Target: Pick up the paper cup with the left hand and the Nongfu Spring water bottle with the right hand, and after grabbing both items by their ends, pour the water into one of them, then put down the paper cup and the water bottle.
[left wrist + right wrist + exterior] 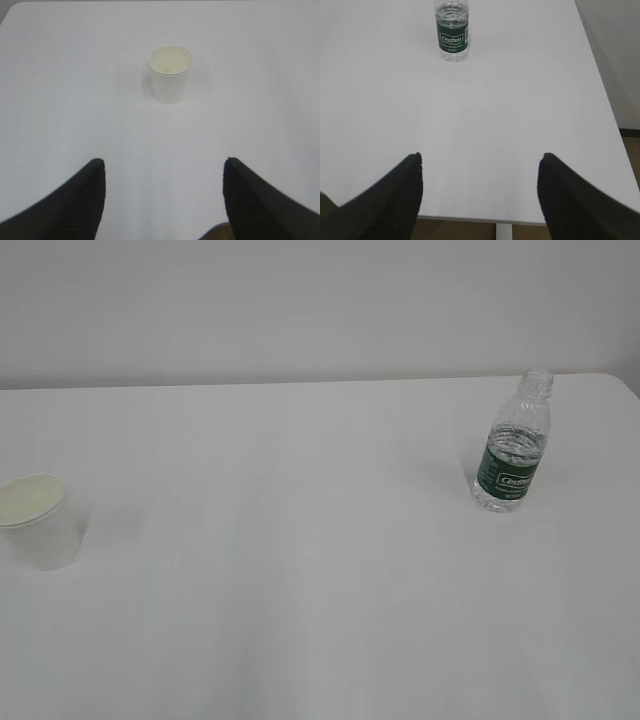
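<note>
**Both hands spread, cup and bottle untouched ahead**

In the left wrist view the left hand (164, 200) shows its two black fingers (75, 205) spread wide at the bottom edge, nothing between them; beyond, well apart and roughly centred on the gap, the paper cup (170, 74) stands upright on the white bench (65, 100), mouth open; in the right wrist view the right hand (480, 197) has its fingers (575, 200) likewise spread and bare, hanging near the bench's front edge; far ahead, left of the gap's middle, the water bottle (452, 32) stands upright, the water (452, 15) visible above its green label; in the exterior view cup and bottle stand far apart, at left and right.
</note>
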`<state>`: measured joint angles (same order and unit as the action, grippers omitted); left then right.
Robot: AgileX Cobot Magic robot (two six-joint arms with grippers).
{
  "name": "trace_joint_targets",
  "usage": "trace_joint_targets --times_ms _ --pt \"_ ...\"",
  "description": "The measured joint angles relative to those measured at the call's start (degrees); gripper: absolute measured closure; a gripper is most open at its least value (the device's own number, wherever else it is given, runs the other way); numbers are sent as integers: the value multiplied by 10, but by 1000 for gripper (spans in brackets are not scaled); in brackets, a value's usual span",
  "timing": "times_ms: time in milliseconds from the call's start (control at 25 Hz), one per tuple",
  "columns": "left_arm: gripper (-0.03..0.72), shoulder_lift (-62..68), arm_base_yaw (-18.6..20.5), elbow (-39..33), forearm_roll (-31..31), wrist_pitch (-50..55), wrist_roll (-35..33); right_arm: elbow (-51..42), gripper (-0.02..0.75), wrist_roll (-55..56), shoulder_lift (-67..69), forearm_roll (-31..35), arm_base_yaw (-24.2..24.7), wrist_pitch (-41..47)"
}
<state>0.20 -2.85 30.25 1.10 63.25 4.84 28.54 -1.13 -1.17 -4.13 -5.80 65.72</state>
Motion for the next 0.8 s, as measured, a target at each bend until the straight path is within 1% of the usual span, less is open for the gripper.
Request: trace_joint_targets --times_ms 800 --pt "165 0 0 0 0 0 0 0 194 0 0 0 0 0"
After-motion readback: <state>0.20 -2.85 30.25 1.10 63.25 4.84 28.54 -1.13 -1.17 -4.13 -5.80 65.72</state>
